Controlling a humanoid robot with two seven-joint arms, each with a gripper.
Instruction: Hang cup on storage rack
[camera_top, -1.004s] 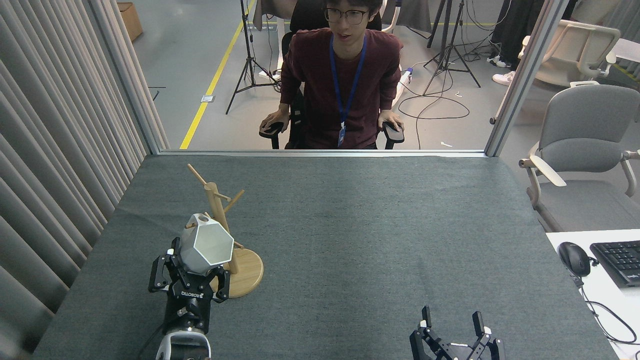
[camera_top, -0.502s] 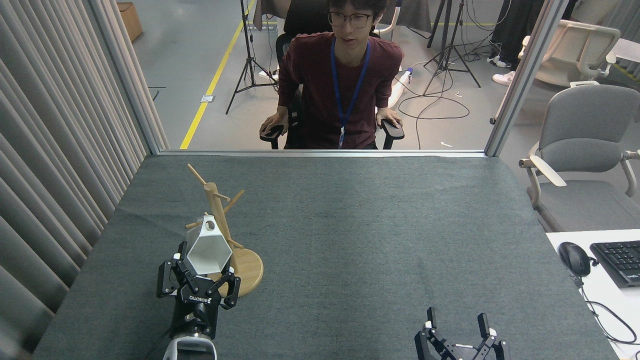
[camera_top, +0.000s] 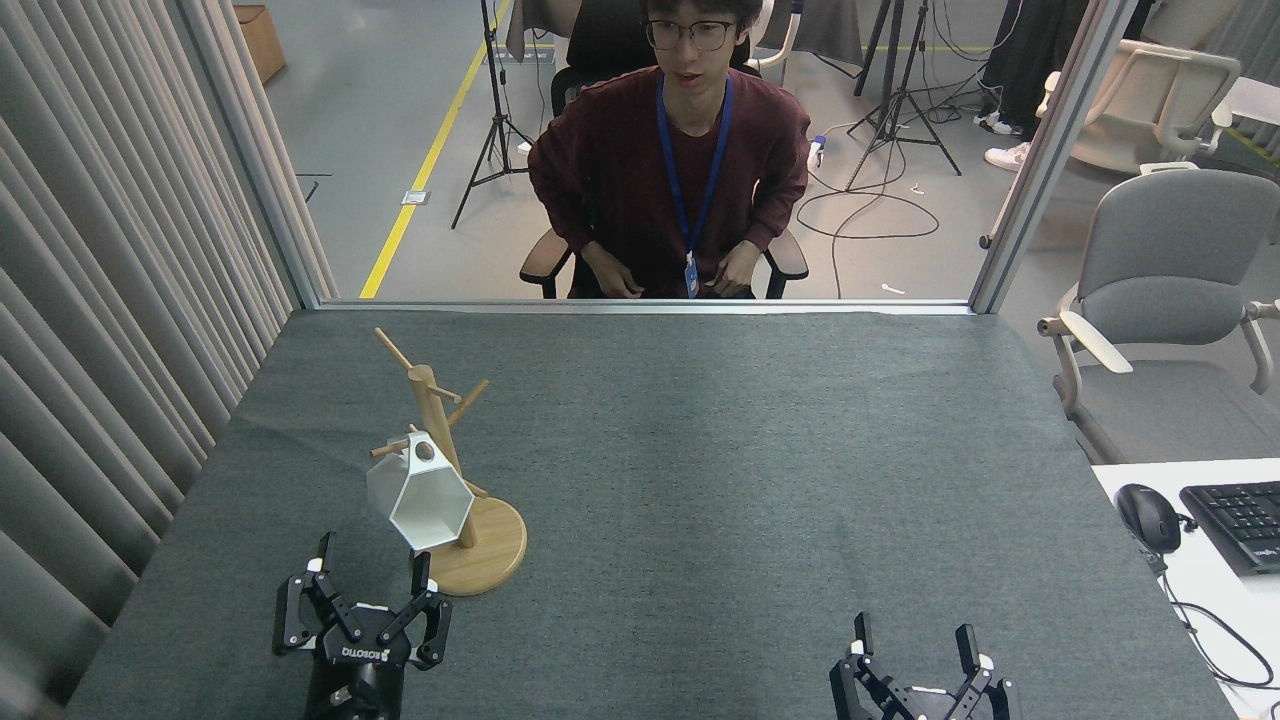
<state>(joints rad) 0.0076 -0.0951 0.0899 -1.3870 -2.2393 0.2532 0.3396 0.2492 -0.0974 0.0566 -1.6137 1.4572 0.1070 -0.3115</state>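
The white faceted cup (camera_top: 418, 494) hangs by its pierced tab from a lower peg of the wooden storage rack (camera_top: 436, 415), its hexagonal rim facing down toward me. The rack stands on its round disc base (camera_top: 490, 560) at the table's left. My left gripper (camera_top: 371, 567) is open just below and in front of the cup, apart from it, with nothing between its fingers. My right gripper (camera_top: 910, 635) is open low at the front right, far from the rack.
A person (camera_top: 672, 160) sits in a chair behind the table's far edge. Grey curtains (camera_top: 110, 300) run along the left side. To the right stand a grey chair (camera_top: 1165, 290) and a white desk with a mouse (camera_top: 1148, 516) and keyboard (camera_top: 1238, 522).
My left gripper let go of the cup and drew back down toward me. The cup now hangs on the peg. The person shifted their hands off the armrests.
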